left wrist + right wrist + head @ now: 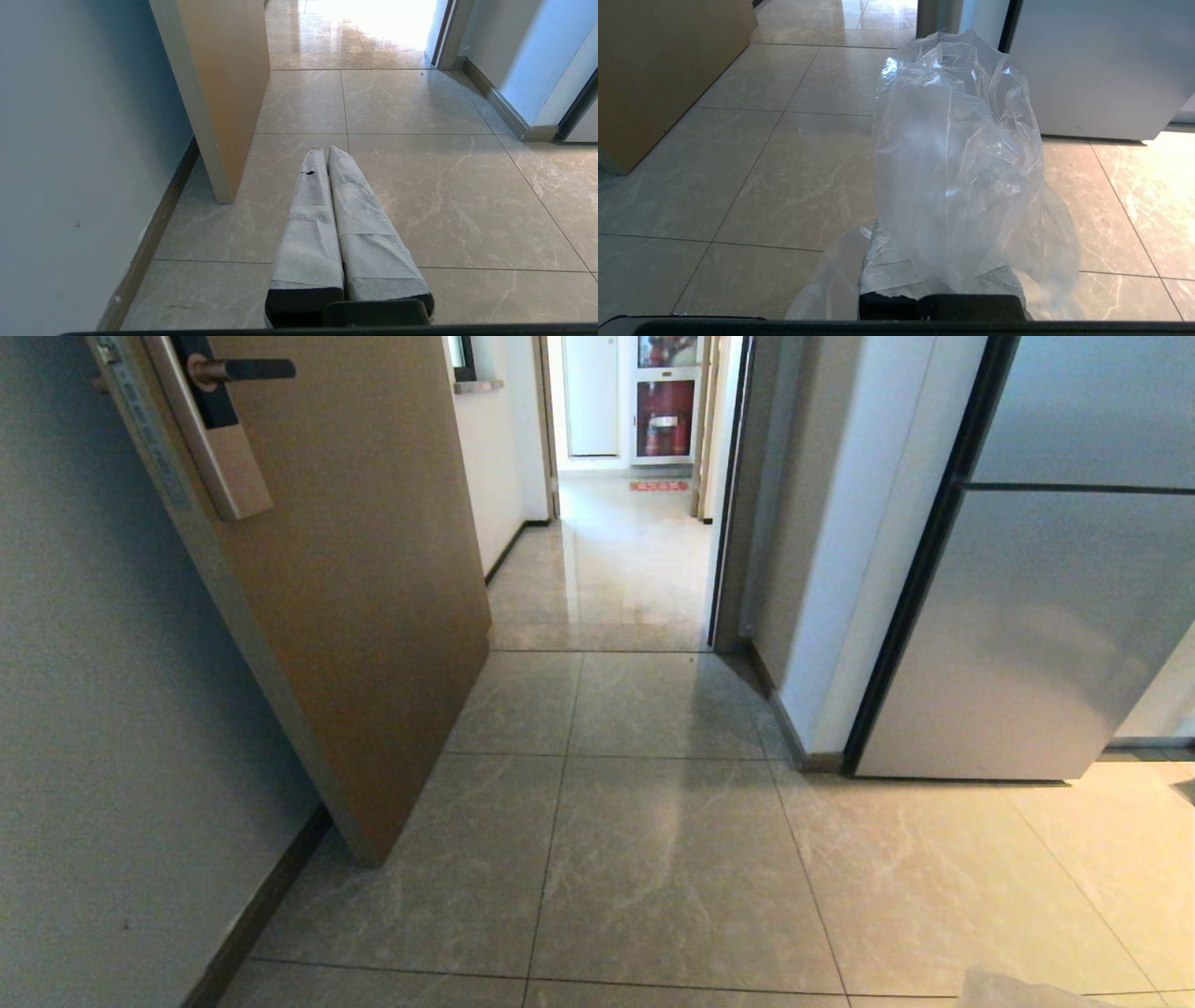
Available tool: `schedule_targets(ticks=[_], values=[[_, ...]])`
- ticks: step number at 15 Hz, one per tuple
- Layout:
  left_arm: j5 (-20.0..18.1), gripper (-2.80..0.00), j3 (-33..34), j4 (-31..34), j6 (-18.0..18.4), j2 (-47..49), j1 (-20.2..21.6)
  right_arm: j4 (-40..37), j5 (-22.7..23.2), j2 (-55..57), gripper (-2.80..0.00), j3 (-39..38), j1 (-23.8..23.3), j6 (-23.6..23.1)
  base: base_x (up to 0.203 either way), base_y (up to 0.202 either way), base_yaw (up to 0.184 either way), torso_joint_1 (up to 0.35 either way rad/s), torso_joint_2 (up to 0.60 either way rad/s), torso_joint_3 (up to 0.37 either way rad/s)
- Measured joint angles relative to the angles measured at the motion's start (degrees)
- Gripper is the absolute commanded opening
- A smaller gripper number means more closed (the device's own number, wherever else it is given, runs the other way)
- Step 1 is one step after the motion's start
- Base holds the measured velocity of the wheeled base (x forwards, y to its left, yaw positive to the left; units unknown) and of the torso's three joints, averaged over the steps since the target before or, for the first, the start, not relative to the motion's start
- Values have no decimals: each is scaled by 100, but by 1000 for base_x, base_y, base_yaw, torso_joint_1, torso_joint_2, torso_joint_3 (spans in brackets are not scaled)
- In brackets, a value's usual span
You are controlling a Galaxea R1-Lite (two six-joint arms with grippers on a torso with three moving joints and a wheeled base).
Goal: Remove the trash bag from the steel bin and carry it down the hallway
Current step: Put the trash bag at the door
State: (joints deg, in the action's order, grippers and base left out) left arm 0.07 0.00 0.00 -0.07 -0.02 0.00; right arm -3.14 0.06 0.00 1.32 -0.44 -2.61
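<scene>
Removal done: right gripper [943,261] pinches the trash bag [957,154]; left gripper [327,151] pressed together, empty. Hallway [607,569], upper centre, remains untravelled.

A tan wooden door [364,597] stands ajar at ten o'clock, its lever handle [241,371] at eleven. A steel-grey refrigerator [1036,625] stands at two o'clock, a red cabinet [665,415] at twelve.
</scene>
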Motion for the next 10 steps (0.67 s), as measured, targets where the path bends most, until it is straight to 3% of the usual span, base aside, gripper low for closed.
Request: schedule_targets(ticks=[10], values=[[-1,-280,0,1,0,0,0,-2,-1,0,-280,0,-5,2,0,0,0,0,0,0]])
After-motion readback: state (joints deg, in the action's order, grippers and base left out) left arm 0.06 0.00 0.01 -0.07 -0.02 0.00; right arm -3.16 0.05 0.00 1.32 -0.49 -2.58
